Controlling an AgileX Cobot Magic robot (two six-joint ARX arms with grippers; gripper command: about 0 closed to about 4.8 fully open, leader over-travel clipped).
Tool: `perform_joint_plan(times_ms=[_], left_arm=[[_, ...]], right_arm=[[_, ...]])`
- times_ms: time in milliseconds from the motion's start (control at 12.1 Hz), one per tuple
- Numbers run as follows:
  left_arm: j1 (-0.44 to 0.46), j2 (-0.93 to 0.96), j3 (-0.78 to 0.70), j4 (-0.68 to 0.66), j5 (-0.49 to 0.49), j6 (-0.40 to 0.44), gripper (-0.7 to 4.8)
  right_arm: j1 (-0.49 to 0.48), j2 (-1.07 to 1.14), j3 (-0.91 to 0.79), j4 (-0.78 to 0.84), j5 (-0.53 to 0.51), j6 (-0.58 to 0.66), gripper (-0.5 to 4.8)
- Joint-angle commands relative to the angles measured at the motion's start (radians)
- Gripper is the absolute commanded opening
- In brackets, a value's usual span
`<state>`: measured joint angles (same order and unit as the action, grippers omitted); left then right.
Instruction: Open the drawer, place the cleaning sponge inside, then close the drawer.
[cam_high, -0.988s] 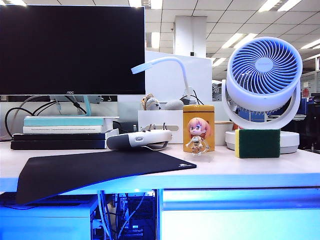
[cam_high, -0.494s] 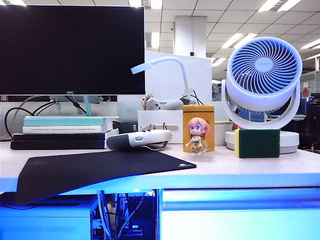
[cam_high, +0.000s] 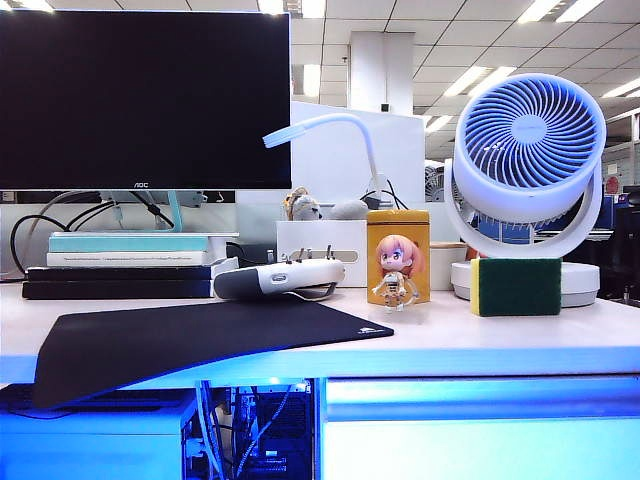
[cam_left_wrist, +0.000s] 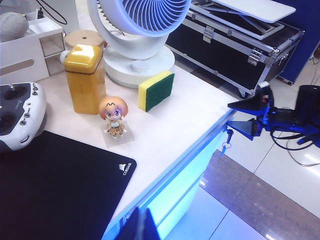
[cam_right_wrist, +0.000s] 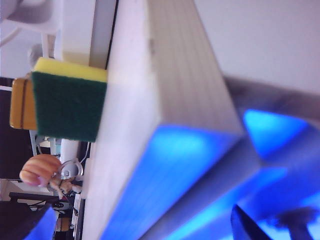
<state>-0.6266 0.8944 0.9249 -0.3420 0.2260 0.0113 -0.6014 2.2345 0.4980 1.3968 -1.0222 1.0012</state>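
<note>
The cleaning sponge (cam_high: 515, 287) stands on edge on the white desk in front of the fan base, green face forward and yellow foam behind. It also shows in both wrist views (cam_left_wrist: 156, 90) (cam_right_wrist: 67, 105). The drawer (cam_high: 480, 430) is the blue-lit front under the desk's right part, and it is closed (cam_left_wrist: 190, 185). My right gripper (cam_left_wrist: 234, 116) hovers open and empty just off the desk's right edge, at desktop height. My left gripper (cam_left_wrist: 142, 227) is shut and empty above the desk's front edge. Neither gripper appears in the exterior view.
A yellow tin (cam_high: 397, 255) and a small figurine (cam_high: 397, 272) stand left of the sponge. Behind it is a white fan (cam_high: 527, 165). A controller (cam_high: 278, 278), a black mouse pad (cam_high: 200, 340), books and a monitor fill the left. A small key (cam_left_wrist: 226, 145) hangs at the drawer's edge.
</note>
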Motion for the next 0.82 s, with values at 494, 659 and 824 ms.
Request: perform_joint_plan(times_ms=[494,659,824], left_arm=[[0.000,-0.002,0.005,0.006,0.006,0.007,-0.06],[0.000,-0.002,0.005,0.006,0.007,0.007,-0.06],[0.000,-0.002,0.005,0.006,0.006,0.007,-0.06]], right_arm=[[0.064,0.058,0.072,0.019,-0.081,0.008,4.79],[0.064,0.051,0.072,0.021,-0.102,0.016,4.79],[0.063,0.039,0.075,0.021,-0.100,0.016,4.79]])
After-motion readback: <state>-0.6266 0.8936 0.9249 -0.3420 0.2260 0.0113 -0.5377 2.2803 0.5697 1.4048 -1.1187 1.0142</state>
